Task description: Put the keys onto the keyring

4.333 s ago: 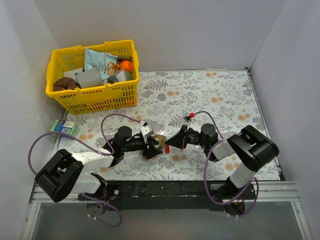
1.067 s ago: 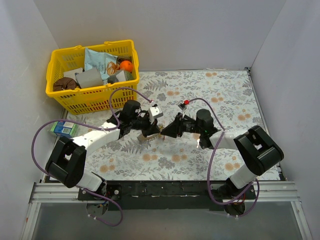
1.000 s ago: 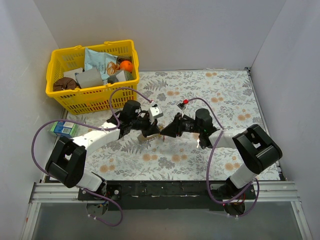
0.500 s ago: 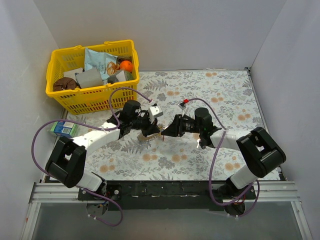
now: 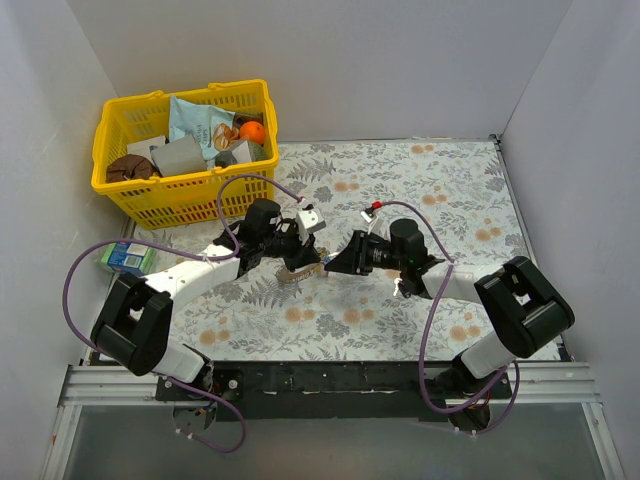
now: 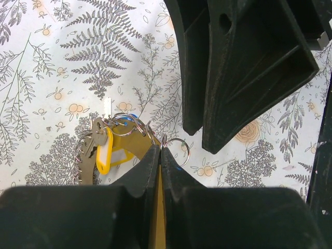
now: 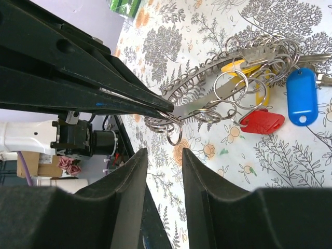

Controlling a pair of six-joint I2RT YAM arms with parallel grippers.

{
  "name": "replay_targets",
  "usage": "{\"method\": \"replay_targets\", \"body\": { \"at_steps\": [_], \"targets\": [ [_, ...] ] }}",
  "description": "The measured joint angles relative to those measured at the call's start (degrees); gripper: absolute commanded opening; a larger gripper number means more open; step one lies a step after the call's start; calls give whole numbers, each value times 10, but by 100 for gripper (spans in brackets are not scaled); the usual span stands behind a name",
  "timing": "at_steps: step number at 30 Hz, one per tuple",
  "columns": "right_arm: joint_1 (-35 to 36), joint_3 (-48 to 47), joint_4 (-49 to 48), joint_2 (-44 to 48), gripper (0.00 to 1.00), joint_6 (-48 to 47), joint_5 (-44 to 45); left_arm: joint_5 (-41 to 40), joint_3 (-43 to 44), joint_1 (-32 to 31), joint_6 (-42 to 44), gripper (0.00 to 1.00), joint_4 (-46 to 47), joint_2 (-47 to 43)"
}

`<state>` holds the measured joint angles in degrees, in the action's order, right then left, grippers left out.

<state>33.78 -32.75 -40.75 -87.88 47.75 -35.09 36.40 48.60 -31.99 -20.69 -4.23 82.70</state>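
Observation:
The keyring (image 7: 205, 72) is a flat tan ring fringed with many small rings, held a little above the flowered cloth. My left gripper (image 6: 160, 149) is shut on its edge; its black fingers (image 7: 104, 83) come in from the left of the right wrist view. On the keyring hang keys with a blue head (image 7: 301, 96), a red head (image 7: 262, 120) and a yellow head (image 6: 104, 153). My right gripper (image 7: 163, 155) stands open just short of a small loose ring (image 7: 175, 136), with nothing between its fingers. From above, both grippers meet tip to tip (image 5: 320, 266).
A yellow basket (image 5: 185, 195) full of items stands at the back left. A small green and blue carton (image 5: 127, 256) lies by the left wall. White walls close in the table on three sides.
Since the earliest frame both grippers have risen a little and shifted near the table's middle. Over the last second they have barely shifted, and the left stays shut on the keyring.

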Motion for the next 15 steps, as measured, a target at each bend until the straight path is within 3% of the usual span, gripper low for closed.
{"method": "replay_targets", "body": {
  "at_steps": [6, 15],
  "targets": [
    [0, 4, -2, -3, 39, 19, 5, 0, 0, 0, -6, 0, 2, 0],
    [0, 16, -82, -47, 34, 75, 0, 1, 0, 0, -8, 0, 6, 0]
  ]
}}
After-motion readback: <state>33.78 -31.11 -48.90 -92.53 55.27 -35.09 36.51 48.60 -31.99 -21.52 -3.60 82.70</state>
